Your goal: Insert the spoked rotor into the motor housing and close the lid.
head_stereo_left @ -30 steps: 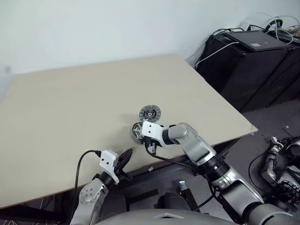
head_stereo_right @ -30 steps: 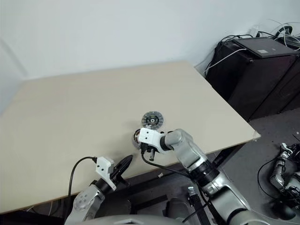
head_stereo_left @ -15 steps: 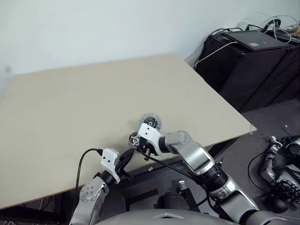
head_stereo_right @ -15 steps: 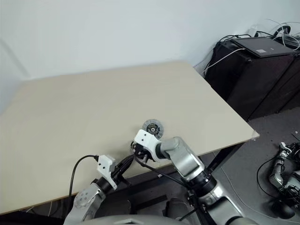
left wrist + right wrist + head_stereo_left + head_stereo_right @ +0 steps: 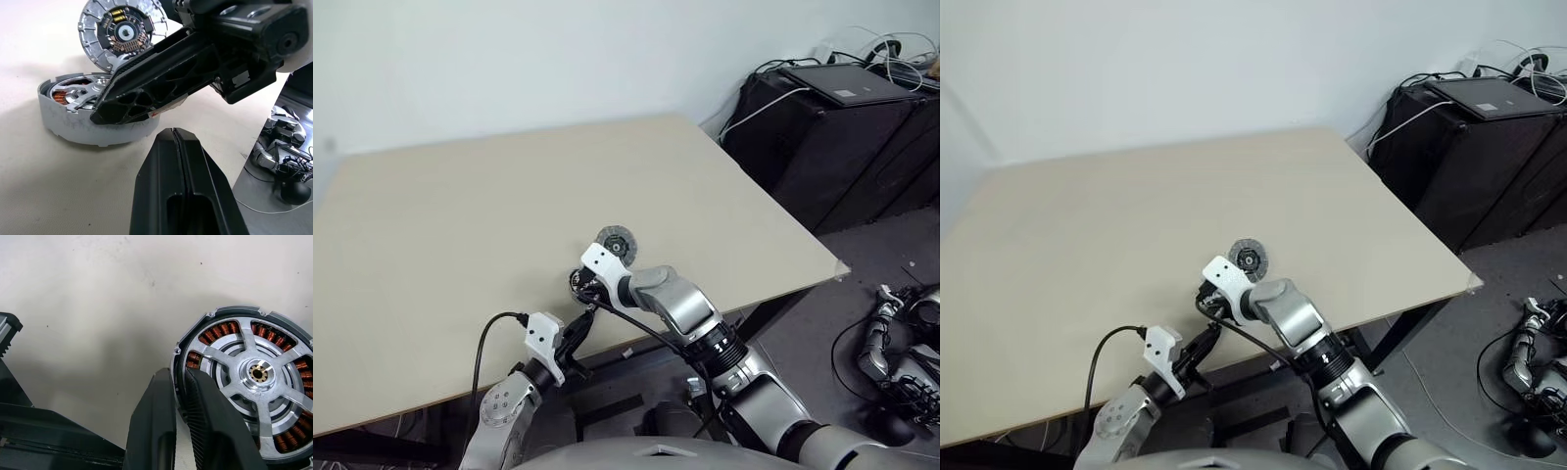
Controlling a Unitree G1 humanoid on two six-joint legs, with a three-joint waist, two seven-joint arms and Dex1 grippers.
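The housing (image 5: pixel 247 396) lies flat on the beige surface (image 5: pixel 460 225) near its front edge. The rotor (image 5: pixel 258 373) already sits inside it, silver spokes and brass-coloured hub over the ring of copper windings. In the left wrist view the housing (image 5: pixel 98 115) shows as a low grey drum with the windings just visible over its wall.

The right gripper (image 5: pixel 178 396) comes in from the side, tilted down. Its fingers (image 5: pixel 156 421) stand at a narrow gap and straddle the housing's rim: one finger lies outside the wall, the other just inside, over the windings. They look pinched on the rim, so the housing is gripped at its edge. In the head views the right gripper (image 5: pixel 582 287) covers most of the housing.

The lid (image 5: pixel 122 34) lies just beyond the housing, ribbed face and dark hub up, its edge close to the housing's wall; whether they touch I cannot tell. In the head views the lid (image 5: pixel 616 242) sits just behind the right wrist.

The left gripper (image 5: pixel 178 142) has its fingers pressed fully together, holding nothing. It points at the housing from the front edge of the surface, near it but apart, under the right gripper's finger.
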